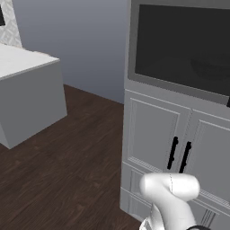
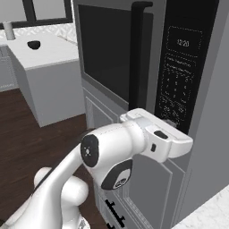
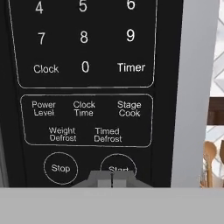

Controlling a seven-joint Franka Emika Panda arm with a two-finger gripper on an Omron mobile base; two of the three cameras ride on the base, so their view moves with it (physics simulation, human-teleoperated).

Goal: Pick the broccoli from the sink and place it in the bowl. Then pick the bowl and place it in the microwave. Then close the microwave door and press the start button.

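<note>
The wide grey-framed microwave door with its black glass window (image 2: 109,53) stood shut on the large grey built-in microwave (image 2: 147,62), so bowl and broccoli were presumably inside, hidden; the white arm's two-finger gripper (image 3: 112,178) had its jaws pressed together, holding nothing, forming one blunt tip against the round Start button (image 3: 118,166) at the near right of the black keypad panel (image 3: 85,87), right of Stop (image 3: 61,168); judged: final press.

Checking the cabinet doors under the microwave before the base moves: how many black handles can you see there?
2 in the left base view: one black handle and a second beside it, upright, where the two cabinet doors meet. More may be hidden behind the arm.
</note>
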